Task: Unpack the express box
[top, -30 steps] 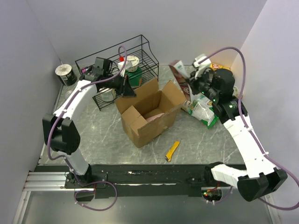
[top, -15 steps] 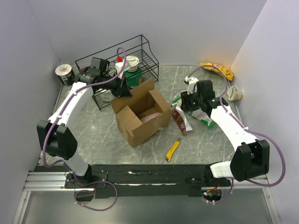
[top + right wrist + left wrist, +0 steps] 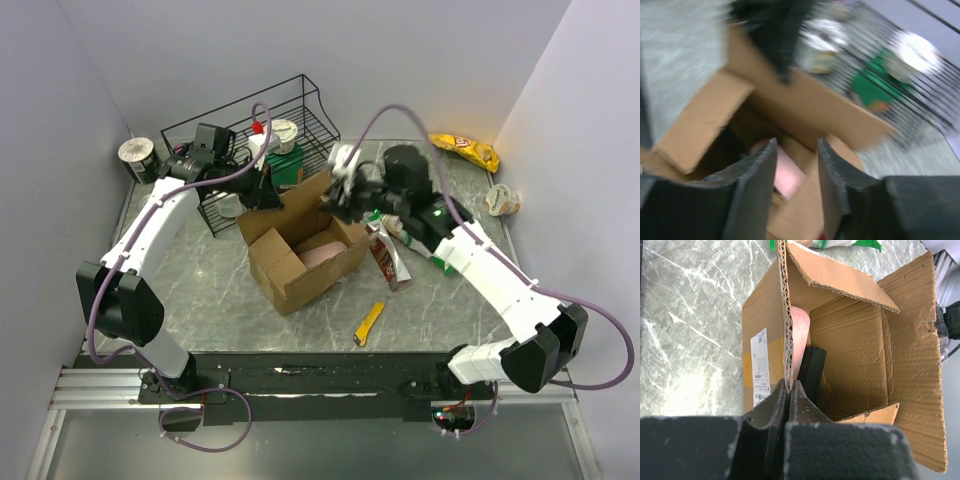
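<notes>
The express box [image 3: 300, 255] is an open brown carton in the middle of the table, flaps up. My left gripper [image 3: 268, 190] is shut on the box's back-left flap; in the left wrist view its fingers [image 3: 788, 387] pinch the corrugated edge [image 3: 787, 315]. A white label [image 3: 760, 367] shows on the outer wall. Inside lie a pink item [image 3: 800, 337] and a black item [image 3: 812, 370]. My right gripper [image 3: 336, 196] is open and empty, hovering over the box's far right rim. In the blurred right wrist view, the right gripper [image 3: 796, 147] frames the pink item [image 3: 787, 175].
A black wire rack [image 3: 300, 110] with cups and a green pack stands behind the box. A red-brown packet [image 3: 385, 258] and a green-white bag [image 3: 440, 262] lie right of it. A yellow knife [image 3: 370, 323] lies in front. A yellow bag [image 3: 465, 150] and cups [image 3: 502, 200] [image 3: 138, 158] sit at the back.
My right arm set the red-brown packet down beside the box, then swung left to above the box opening. My left gripper kept hold of the flap.
</notes>
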